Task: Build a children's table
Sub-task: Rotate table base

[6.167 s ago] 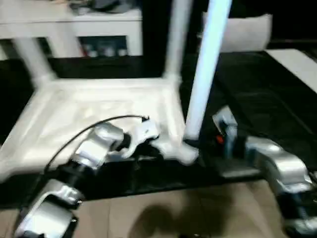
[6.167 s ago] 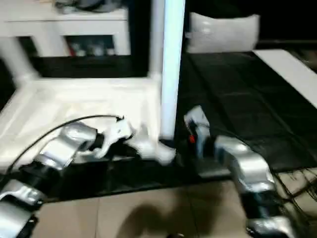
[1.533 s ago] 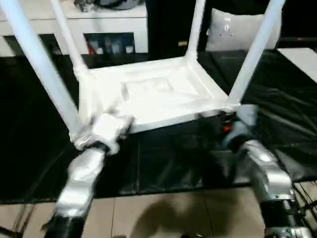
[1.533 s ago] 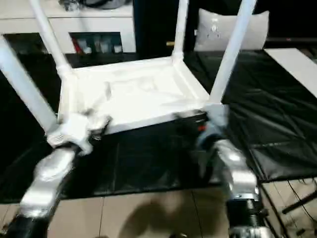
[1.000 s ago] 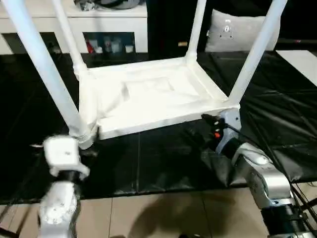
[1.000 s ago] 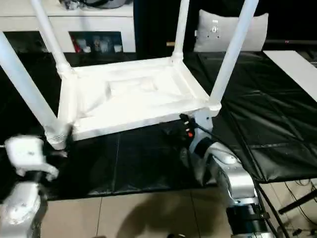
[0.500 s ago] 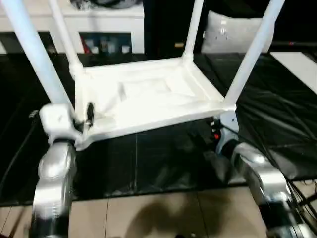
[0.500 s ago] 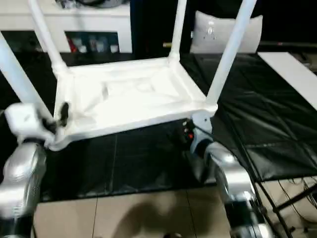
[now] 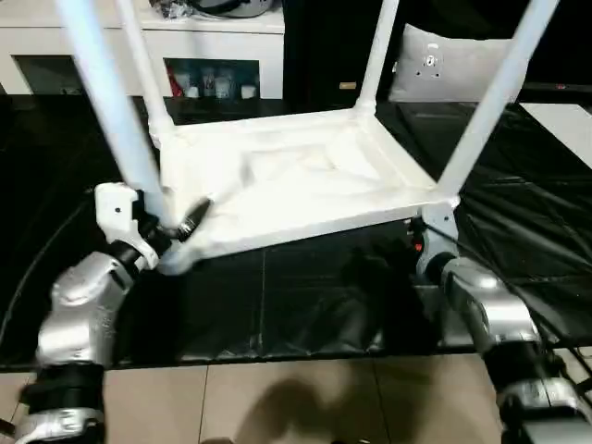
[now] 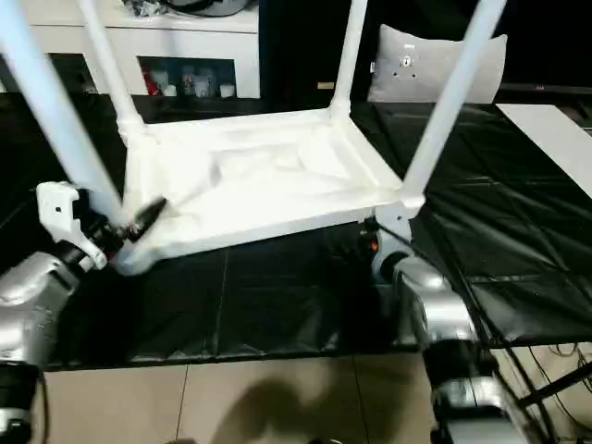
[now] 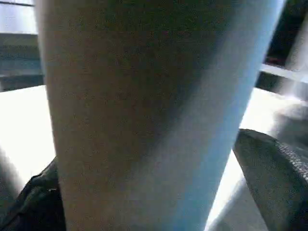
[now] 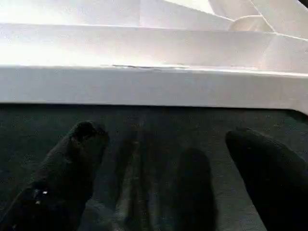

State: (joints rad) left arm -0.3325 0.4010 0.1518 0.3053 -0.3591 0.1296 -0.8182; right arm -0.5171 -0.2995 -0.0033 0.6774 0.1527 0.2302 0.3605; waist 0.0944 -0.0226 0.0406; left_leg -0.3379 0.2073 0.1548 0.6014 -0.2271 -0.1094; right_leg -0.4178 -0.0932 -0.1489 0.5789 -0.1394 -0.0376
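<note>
The children's table (image 9: 296, 190) lies upside down on the black worktop (image 9: 305, 296), its ribbed underside up and all four white legs standing in the corner sockets.

At the table's near-left corner, the left claw (image 9: 165, 225) has its two black fingers spread wide on either side of the near-left leg (image 9: 111, 111), low down by the socket; the left wrist view has the leg between the fingers (image 11: 274, 178), not clamped.

At the table's near-right corner, the right claw (image 12: 163, 159) sits just below the tabletop's edge, beneath the near-right leg (image 9: 490, 102). Its fingers (image 12: 72, 159) are wide apart and empty over the black cover, short of the white rim.

Behind the table stand a white cabinet (image 9: 139, 37) and a pale cushion (image 9: 444, 65).
</note>
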